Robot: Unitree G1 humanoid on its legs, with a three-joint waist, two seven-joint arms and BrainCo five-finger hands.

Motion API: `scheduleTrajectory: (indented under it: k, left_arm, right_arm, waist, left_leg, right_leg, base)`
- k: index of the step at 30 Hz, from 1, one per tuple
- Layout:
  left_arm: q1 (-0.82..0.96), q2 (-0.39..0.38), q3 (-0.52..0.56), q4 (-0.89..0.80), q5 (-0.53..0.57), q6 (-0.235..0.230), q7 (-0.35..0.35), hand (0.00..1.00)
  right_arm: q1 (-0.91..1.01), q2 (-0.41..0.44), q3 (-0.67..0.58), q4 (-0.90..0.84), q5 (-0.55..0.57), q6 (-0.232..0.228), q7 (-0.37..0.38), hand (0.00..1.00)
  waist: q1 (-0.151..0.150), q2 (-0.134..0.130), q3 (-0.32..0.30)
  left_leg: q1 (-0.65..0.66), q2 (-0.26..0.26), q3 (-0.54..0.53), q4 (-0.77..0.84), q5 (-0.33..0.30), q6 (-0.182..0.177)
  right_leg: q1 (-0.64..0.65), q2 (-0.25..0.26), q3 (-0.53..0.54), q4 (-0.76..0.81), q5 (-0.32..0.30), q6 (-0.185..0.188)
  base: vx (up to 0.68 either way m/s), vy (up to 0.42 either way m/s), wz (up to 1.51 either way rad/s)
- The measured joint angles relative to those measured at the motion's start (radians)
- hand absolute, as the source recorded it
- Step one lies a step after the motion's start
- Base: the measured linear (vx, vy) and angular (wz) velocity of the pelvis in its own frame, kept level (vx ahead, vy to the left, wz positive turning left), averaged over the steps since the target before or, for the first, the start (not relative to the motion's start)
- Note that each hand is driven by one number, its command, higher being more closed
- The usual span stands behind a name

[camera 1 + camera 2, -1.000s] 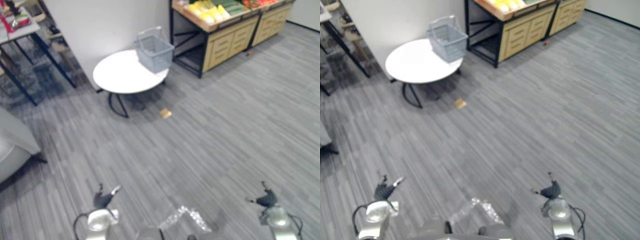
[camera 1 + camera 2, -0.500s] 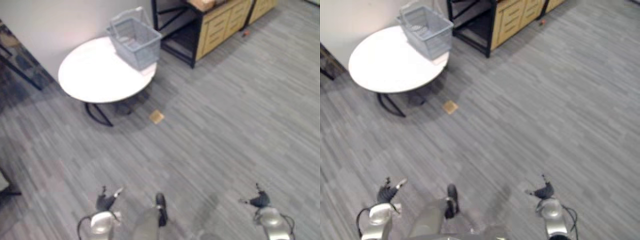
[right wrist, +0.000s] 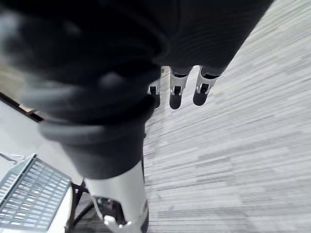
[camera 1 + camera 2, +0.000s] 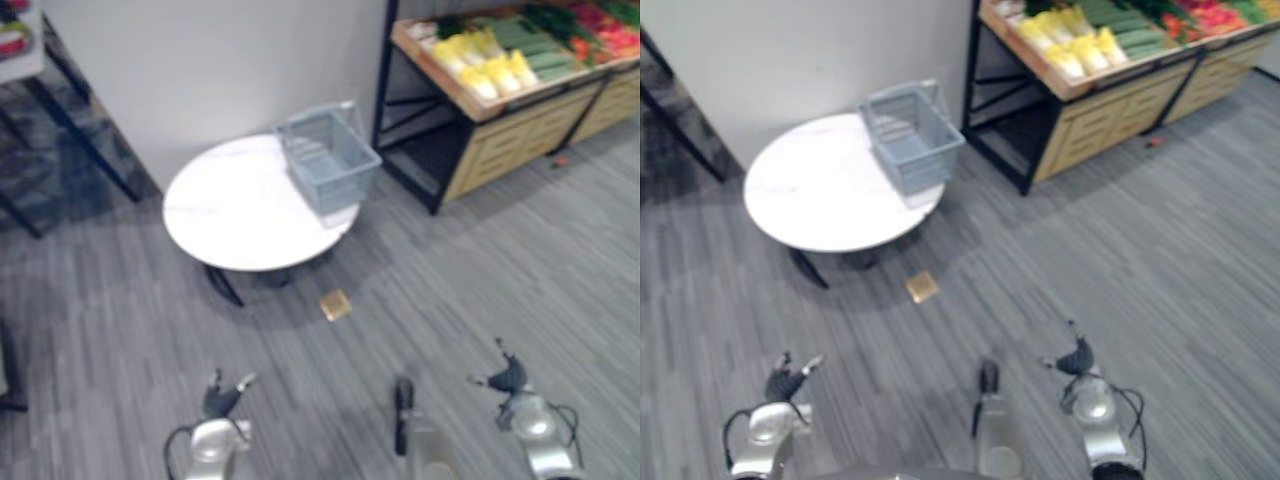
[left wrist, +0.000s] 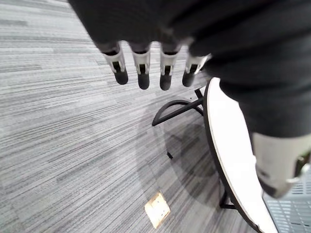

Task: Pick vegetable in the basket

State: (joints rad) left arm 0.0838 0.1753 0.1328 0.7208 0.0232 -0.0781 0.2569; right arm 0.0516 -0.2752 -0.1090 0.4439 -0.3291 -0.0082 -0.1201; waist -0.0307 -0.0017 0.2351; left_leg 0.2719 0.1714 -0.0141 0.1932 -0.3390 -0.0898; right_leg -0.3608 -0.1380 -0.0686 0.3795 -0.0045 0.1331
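Left hand and right hand hung low, fingers straight, empty; nothing in reach. Basket sat at table edge, probably handy for vegetables upper right.

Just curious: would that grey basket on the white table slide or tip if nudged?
Probably light: the basket has open-mesh walls. Likely slides on the smooth table, and it sits near the edge, so a push might drop it.
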Motion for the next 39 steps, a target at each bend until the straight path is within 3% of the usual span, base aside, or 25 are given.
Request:
scheduleTrajectory:
  k: [2,3,5,6,8,10,12,13,14,15,17,19,20,21,22,23,24,26,28,31,33,34,35,37,39]
  left_arm:
    - [0.021,-0.012,0.003,0.003,0.001,0.0,0.0,0.0]
    - [0.03,-0.021,0.002,0.002,0.001,0.0,-0.001,0.0]
    - [0.044,-0.026,0.0,0.002,-0.001,0.0,-0.003,0.0]
    - [0.058,-0.03,0.001,-0.001,-0.001,0.0,-0.004,0.0]
    - [0.073,-0.037,0.002,-0.003,-0.002,0.001,-0.003,0.0]
    - [0.076,-0.045,0.007,-0.012,-0.003,0.001,-0.003,0.0]
    - [0.091,-0.055,0.034,-0.035,-0.003,0.001,-0.003,0.0]
    - [0.094,-0.055,0.038,-0.04,-0.003,0.0,-0.003,0.0]
    - [0.096,-0.054,0.043,-0.041,-0.003,0.0,-0.003,0.0]
    - [0.099,-0.056,0.043,-0.035,-0.003,0.001,-0.006,0.0]
    - [0.088,-0.052,0.064,-0.036,-0.002,0.001,-0.008,0.0]
    - [0.086,-0.078,0.065,-0.036,-0.001,0.007,-0.022,0.0]
    - [0.09,-0.092,0.059,-0.035,-0.001,0.012,-0.026,0.0]
    - [0.096,-0.092,0.049,-0.033,-0.001,0.013,-0.028,0.0]
    - [0.102,-0.081,0.041,-0.031,0.0,0.015,-0.028,0.0]
    - [0.1,-0.066,0.034,-0.029,0.0,0.017,-0.028,0.0]
    - [0.093,-0.049,0.026,-0.023,0.0,0.022,-0.027,0.0]
    - [0.091,-0.042,0.021,-0.014,0.0,0.024,-0.023,0.0]
    - [0.077,-0.031,0.014,-0.007,0.0,0.024,-0.022,0.0]
    - [0.033,-0.015,-0.012,0.002,0.0,0.023,-0.026,0.0]
    - [0.03,0.011,-0.014,0.001,0.001,0.021,-0.026,0.0]
    - [0.034,0.008,-0.021,0.016,0.01,0.021,-0.028,0.0]
    - [0.036,0.004,-0.021,0.017,0.018,0.02,-0.029,0.0]
    - [0.044,-0.006,-0.019,0.017,0.038,0.015,-0.029,0.0]
    - [0.037,-0.006,-0.018,0.018,0.038,0.013,-0.028,0.0]
  right_arm:
    - [-0.01,-0.015,0.0,-0.061,-0.026,0.003,0.006,0.0]
    - [-0.016,-0.027,0.002,-0.087,-0.026,0.003,0.007,0.0]
    - [-0.035,-0.03,0.019,-0.088,-0.025,0.004,0.005,0.0]
    - [-0.07,-0.034,0.041,-0.099,-0.023,0.003,-0.003,0.0]
    - [-0.104,-0.042,0.058,-0.117,-0.018,0.002,-0.005,0.0]
    - [-0.139,-0.069,0.073,-0.118,-0.017,0.001,-0.008,0.0]
    - [-0.204,-0.111,0.1,-0.118,-0.018,-0.002,-0.008,0.0]
    - [-0.22,-0.123,0.106,-0.119,-0.019,-0.005,-0.009,0.0]
    - [-0.243,-0.157,0.118,-0.119,-0.019,-0.006,-0.009,0.0]
    - [-0.261,-0.187,0.116,-0.117,-0.021,-0.009,-0.014,0.0]
    - [-0.284,-0.201,0.12,-0.125,-0.026,-0.013,-0.026,0.0]
    - [-0.326,-0.216,0.12,-0.125,-0.041,-0.016,-0.027,0.0]
    - [-0.347,-0.217,0.123,-0.123,-0.064,-0.017,-0.027,0.0]
    - [-0.359,-0.216,0.14,-0.122,-0.067,-0.017,-0.028,0.0]
    - [-0.377,-0.217,0.169,-0.122,-0.088,-0.019,-0.028,0.0]
    - [-0.393,-0.218,0.189,-0.121,-0.102,-0.02,-0.028,0.0]
    - [-0.417,-0.218,0.211,-0.115,-0.105,-0.02,-0.028,0.0]
    - [-0.46,-0.218,0.242,-0.113,-0.105,-0.02,-0.031,0.0]
    - [-0.503,-0.234,0.264,-0.112,-0.105,-0.026,-0.041,0.0]
    - [-0.543,-0.291,0.277,-0.096,-0.105,-0.025,-0.042,0.0]
    - [-0.565,-0.297,0.276,-0.084,-0.105,-0.024,-0.042,0.0]
    - [-0.588,-0.296,0.287,-0.07,-0.105,-0.02,-0.041,0.0]
    - [-0.589,-0.3,0.29,-0.07,-0.105,-0.02,-0.042,0.0]
    - [-0.623,-0.315,0.317,-0.065,-0.106,-0.017,-0.042,0.0]
    - [-0.679,-0.319,0.337,-0.019,-0.106,-0.017,-0.041,0.0]
  waist:
    - [0.004,0.04,-0.002]
    - [0.006,0.051,0.0]
    - [0.009,0.039,0.009]
    - [0.029,0.055,0.031]
    - [0.049,0.044,0.044]
    - [0.064,0.046,0.047]
    - [0.077,0.046,0.046]
    - [0.076,0.047,0.046]
    - [0.074,0.056,0.043]
    - [0.079,0.069,0.035]
    - [0.096,-0.012,0.023]
    - [0.101,-0.034,0.029]
    - [0.102,-0.036,0.03]
    - [0.11,-0.04,0.031]
    - [0.114,-0.051,0.033]
    - [0.115,-0.06,0.037]
    - [0.114,-0.063,0.04]
    - [0.113,-0.058,0.042]
    - [0.111,-0.052,0.045]
    - [0.105,-0.048,0.048]
    - [0.112,-0.093,0.036]
    - [0.115,-0.06,0.037]
    - [0.112,-0.053,0.034]
    - [0.114,-0.007,0.034]
    - [0.112,-0.003,0.041]
  left_leg:
    - [-0.065,0.051,-0.041,0.205,0.022,-0.021]
    - [-0.154,0.083,-0.058,0.425,0.116,-0.04]
    - [-0.23,0.124,-0.041,0.617,0.239,-0.041]
    - [-0.286,0.176,0.047,0.798,0.207,0.008]
    - [-0.368,0.187,0.16,0.868,0.173,0.05]
    - [-0.434,0.166,0.229,0.824,0.147,0.065]
    - [-0.497,0.099,0.341,0.576,0.121,0.056]
    - [-0.496,0.087,0.377,0.483,0.132,0.062]
    - [-0.494,0.066,0.456,0.276,0.199,0.069]
    - [-0.475,0.038,0.499,0.147,0.3,0.183]
    - [-0.464,-0.039,0.517,0.117,0.287,0.178]
    - [-0.451,-0.079,0.512,0.143,0.237,0.205]
    - [-0.411,-0.101,0.508,0.139,0.204,0.206]
    - [-0.373,-0.116,0.502,0.127,0.185,0.2]
    - [-0.324,-0.135,0.489,0.113,0.164,0.195]
    - [-0.295,-0.146,0.465,0.102,0.153,0.195]
    - [-0.264,-0.149,0.437,0.084,0.149,0.192]
    - [-0.215,-0.144,0.408,0.04,0.157,0.18]
    - [-0.19,-0.125,0.357,-0.003,0.173,0.154]
    - [-0.204,-0.095,0.288,-0.037,0.199,0.097]
    - [-0.208,-0.116,0.259,-0.058,0.206,0.046]
    - [-0.209,-0.08,0.259,-0.077,0.221,-0.004]
    - [-0.214,-0.069,0.265,-0.079,0.222,-0.005]
    - [-0.221,-0.004,0.278,-0.113,0.243,-0.028]
    - [-0.223,0.025,0.28,-0.153,0.273,-0.045]
  right_leg:
    - [0.022,0.02,-0.054,0.094,-0.102,-0.033]
    - [0.079,0.03,-0.096,0.111,-0.157,-0.051]
    - [0.168,0.048,-0.123,0.085,-0.193,-0.07]
    - [0.27,0.068,-0.128,0.027,-0.206,-0.087]
    - [0.369,0.074,-0.133,-0.059,-0.207,-0.09]
    - [0.427,0.067,-0.139,-0.116,-0.207,-0.09]
    - [0.495,0.044,-0.158,-0.182,-0.212,-0.078]
    - [0.513,0.041,-0.166,-0.196,-0.216,-0.069]
    - [0.554,0.044,-0.185,-0.22,-0.23,-0.043]
    - [0.58,0.053,-0.198,-0.22,-0.256,-0.01]
    - [0.576,-0.007,-0.178,-0.223,-0.268,-0.013]
    - [0.593,-0.045,-0.168,-0.186,-0.254,0.011]
    - [0.584,-0.073,-0.165,-0.073,-0.254,0.012]
    - [0.549,-0.099,-0.153,0.071,-0.251,0.016]
    - [0.474,-0.137,-0.124,0.295,-0.205,0.071]
    - [0.412,-0.149,-0.093,0.449,-0.192,0.088]
    - [0.337,-0.145,-0.073,0.599,-0.213,0.05]
    - [0.255,-0.146,-0.091,0.651,-0.246,-0.014]
    - [0.184,-0.143,-0.111,0.503,-0.281,-0.076]
    - [0.172,-0.111,-0.081,0.088,-0.246,-0.053]
    - [0.176,-0.13,-0.042,-0.086,-0.059,-0.055]
    - [0.196,-0.101,-0.066,-0.114,-0.021,-0.004]
    - [0.2,-0.09,-0.073,-0.127,-0.02,-0.007]
    - [0.209,-0.025,-0.114,-0.189,0.0,-0.037]
    - [0.208,0.008,-0.14,-0.21,0.004,-0.049]
  base:
    - [0.51,-0.428,0.49]
    - [0.43,-0.358,0.52]
    - [0.45,-0.299,0.41]
    - [0.4,-0.217,0.12]
    - [0.4,-0.154,0.03]
    - [0.32,-0.037,0.12]
    - [0.39,0.095,0.11]
    - [0.39,0.141,0.19]
    - [0.48,0.181,0.33]
    - [0.57,0.198,0.35]
    - [0.52,0.161,0.34]
    - [0.47,0.146,0.41]
    - [0.38,0.129,0.38]
    - [0.54,0.14,0.37]
    - [0.41,0.062,0.34]
    - [0.46,-0.007,0.56]
    - [0.27,-0.065,0.55]
    - [0.26,-0.092,0.48]
    - [0.26,-0.179,0.58]
    - [0.21,-0.271,0.86]
    - [0.21,-0.381,0.54]
    - [0.18,-0.364,0.32]
    - [0.2,-0.372,0.26]
    - [0.14,-0.236,0.06]
    - [0.1,-0.187,0.14]
